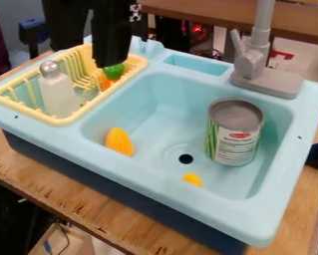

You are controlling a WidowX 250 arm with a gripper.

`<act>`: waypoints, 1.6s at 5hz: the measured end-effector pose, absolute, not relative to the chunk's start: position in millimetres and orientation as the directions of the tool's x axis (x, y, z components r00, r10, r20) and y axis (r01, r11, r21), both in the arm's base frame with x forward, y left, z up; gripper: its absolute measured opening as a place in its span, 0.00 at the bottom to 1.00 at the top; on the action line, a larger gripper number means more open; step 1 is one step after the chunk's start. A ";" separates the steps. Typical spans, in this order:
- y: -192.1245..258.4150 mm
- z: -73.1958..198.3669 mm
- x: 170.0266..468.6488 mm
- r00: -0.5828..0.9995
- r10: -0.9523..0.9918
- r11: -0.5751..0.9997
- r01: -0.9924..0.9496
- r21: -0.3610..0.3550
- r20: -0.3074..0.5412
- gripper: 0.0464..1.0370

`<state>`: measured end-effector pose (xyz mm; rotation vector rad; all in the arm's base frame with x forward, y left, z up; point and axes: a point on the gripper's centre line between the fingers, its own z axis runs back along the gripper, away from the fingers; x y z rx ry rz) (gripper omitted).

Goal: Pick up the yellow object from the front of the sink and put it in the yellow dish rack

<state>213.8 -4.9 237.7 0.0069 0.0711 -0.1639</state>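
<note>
The black gripper (89,56) hangs over the yellow dish rack (67,120), its two fingers apart with a gap between them. Just below the right fingertip, in the rack, is an orange and green toy vegetable (113,71); whether they touch is unclear. A whitish bottle with a silver round top (57,94) stands in the left part of the rack. Yellow toy corn (119,141) leans at the left side of the sink. A metal can (235,131) stands upright at the right, and a small yellow piece (192,180) lies near the front.
The light blue sink (154,182) has a dark drain hole (186,159) in its floor. A grey faucet (257,64) rises at the back right. The wooden table (88,201) extends along the front, and a blue object (317,154) is at the right edge.
</note>
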 end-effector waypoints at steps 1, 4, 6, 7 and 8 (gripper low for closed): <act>-4.9 231.9 214.9 0.983 -0.157 0.988 0.157 -0.002 -0.096 0.96; -72.4 190.4 245.9 0.951 -0.283 0.959 0.281 -0.031 -0.126 0.96; -90.6 161.5 260.6 0.952 -0.281 0.960 0.279 -0.028 -0.125 0.96; -90.7 150.4 261.0 0.950 -0.281 0.960 0.279 -0.028 -0.135 0.96; -91.9 139.2 262.7 0.944 -0.283 0.959 0.282 -0.029 -0.169 0.96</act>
